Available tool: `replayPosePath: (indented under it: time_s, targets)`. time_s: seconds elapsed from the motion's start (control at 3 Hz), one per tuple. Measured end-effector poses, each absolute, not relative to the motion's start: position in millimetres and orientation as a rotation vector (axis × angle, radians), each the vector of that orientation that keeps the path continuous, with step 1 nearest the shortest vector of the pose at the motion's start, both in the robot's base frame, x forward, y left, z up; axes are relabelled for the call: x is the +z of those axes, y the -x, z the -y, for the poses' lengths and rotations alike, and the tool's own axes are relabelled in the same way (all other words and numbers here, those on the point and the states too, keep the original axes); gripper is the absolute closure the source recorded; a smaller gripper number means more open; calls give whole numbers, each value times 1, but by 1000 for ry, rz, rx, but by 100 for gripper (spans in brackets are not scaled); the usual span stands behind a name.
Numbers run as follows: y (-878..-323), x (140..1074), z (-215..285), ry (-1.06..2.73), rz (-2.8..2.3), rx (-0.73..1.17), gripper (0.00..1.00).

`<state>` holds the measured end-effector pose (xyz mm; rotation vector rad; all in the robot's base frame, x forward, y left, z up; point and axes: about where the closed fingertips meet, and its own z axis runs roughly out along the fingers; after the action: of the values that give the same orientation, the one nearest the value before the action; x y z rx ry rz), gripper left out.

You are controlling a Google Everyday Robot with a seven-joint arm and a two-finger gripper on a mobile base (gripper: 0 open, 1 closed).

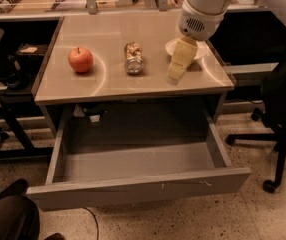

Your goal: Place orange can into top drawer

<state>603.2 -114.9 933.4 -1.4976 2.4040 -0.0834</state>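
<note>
end effector (174, 77): hanging well above the right side of the surface (108, 29), tilted down-left. Gripping nothing, but open or closed? Honestly can't tell.
arm (203, 11): fat white thing coming in from the top right, cut off by the edge.
white bowl (199, 53): right behind the end effector, partly covered by it.
orange can (133, 58): mid-surface, looks to be lying on its side, left of the end effector and apart from it.
apple (80, 60): further left, well apart from the can.
top drawer (133, 194): pulled out below the surface, scratched front panel toward the camera.
office chair (283, 109): dark, far right, cut off.
bottom left corner: some dark shape, no idea what.
</note>
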Motion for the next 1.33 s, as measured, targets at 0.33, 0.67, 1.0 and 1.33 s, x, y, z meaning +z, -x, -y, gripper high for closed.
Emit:
replayPosePath:
  time_s: [0.33, 0.67, 1.0, 1.33]
  targets:
    - [-610, 923, 104, 1443, -2395, -73, 0]
    - [-633, 910, 89, 1374, -2439, 3, 0]
    - [-671, 905, 77, 1317, -2485, 63, 0]
    - [-698, 900, 66, 1285, -2532, 132, 0]
